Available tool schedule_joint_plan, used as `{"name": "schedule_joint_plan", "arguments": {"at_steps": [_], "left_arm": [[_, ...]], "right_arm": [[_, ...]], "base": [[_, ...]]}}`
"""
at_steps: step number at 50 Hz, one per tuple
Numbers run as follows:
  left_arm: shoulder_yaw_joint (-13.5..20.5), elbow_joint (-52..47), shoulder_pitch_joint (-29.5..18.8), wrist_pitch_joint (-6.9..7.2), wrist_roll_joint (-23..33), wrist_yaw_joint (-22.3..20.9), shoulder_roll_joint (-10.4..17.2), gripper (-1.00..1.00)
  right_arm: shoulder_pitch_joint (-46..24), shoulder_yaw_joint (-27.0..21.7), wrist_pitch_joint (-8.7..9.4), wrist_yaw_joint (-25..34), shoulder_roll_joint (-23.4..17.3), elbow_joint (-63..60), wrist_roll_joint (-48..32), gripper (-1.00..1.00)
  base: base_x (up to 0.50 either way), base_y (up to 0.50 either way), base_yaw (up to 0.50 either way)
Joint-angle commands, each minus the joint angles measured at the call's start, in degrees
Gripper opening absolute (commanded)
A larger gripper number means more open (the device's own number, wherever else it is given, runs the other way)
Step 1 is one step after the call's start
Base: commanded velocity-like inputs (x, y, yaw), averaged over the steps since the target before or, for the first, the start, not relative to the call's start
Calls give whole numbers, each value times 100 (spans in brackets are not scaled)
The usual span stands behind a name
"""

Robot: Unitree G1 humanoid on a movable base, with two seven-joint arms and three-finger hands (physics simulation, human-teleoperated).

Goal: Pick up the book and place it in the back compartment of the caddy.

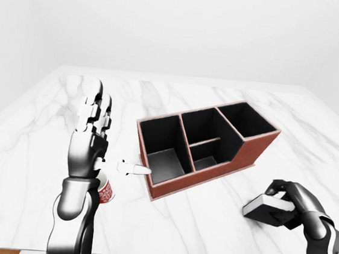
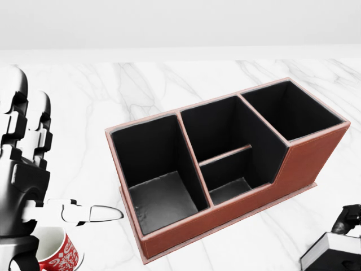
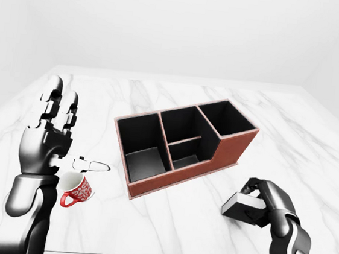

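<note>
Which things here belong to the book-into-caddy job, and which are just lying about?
Job:
- book, on the table under the right hand's fingers
- caddy, all compartments empty
- right hand, curled over the book

Lying about:
- mug, red and white, left of the caddy in the right-eye view
- left hand, raised, fingers open, holding nothing
- table

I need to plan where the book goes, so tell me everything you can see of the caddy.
The caddy is a long, open-topped box, reddish-brown like leather outside and black inside. It stands upright and askew on the white marble table. Partitions split it into compartments: one at each end, and a middle section crossed by a low divider. Its near wall steps down from the tall right end to the lower left. All compartments look empty. Neither hand touches it; the book lies apart, lower right.
</note>
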Motion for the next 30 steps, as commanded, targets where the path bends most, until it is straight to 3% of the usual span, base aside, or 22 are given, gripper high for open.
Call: {"name": "schedule_joint_plan", "arguments": {"at_steps": [1, 20, 30], "left_arm": [[9, -4, -4, 0, -5, 1, 2, 100], [17, 4, -15, 0, -13, 4, 4, 100], [40, 25, -33, 0, -26, 8, 11, 100]], "right_arm": [[14, 65, -38, -10, 59, 89, 136, -100], [71, -165, 195, 256, 178, -648, 218, -100], [271, -434, 366, 842, 469, -1851, 152, -100]], "base": [[0, 0, 0], [0, 0, 0], [0, 0, 0]]}}
